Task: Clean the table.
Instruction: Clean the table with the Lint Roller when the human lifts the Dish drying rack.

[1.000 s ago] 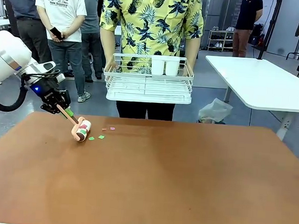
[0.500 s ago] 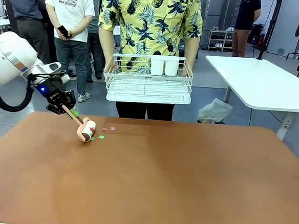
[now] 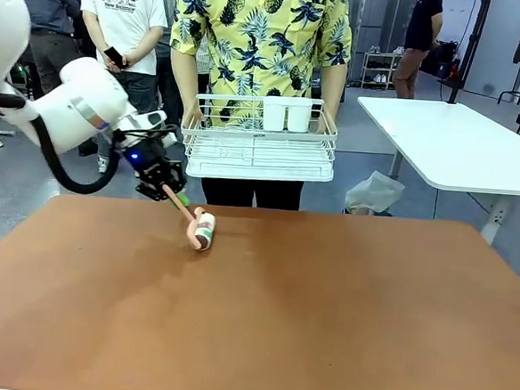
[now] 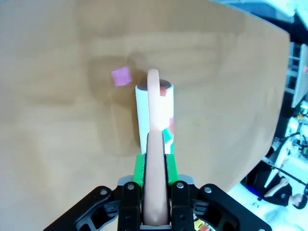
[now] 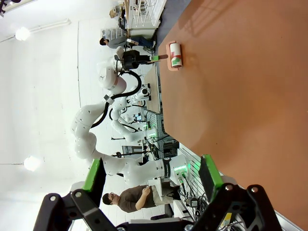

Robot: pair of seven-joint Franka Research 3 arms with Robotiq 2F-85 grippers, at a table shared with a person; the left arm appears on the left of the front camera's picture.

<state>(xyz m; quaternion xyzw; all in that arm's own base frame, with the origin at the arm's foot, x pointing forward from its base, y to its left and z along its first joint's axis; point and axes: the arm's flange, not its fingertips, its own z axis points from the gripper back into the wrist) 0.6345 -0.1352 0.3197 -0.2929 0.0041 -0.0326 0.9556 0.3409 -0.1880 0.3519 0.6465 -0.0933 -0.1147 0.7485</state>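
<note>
Terracotta tabletop (image 3: 322,324): fills foreground. Right gripper (image 5: 151,175): jaws wide. Left gripper (image 3: 165,188): arm angled down from left, jaws clamped on lint roller (image 3: 202,230) handle; drum on far-left tabletop, near pink scrap (image 4: 121,76). Rack (image 3: 259,150): held by person beyond

Front view: fixed at the robot's edge of the worktop (image 3: 340,326), facing across it toward a person (image 3: 264,35) at the far side, mid-range. Left wrist view: close above the worktop, aimed down along the lint roller (image 4: 154,113). Right wrist view: rolled sideways, low, well back, sighting along the worktop. Shared by all three: roller and surrounding brown surface.
</note>
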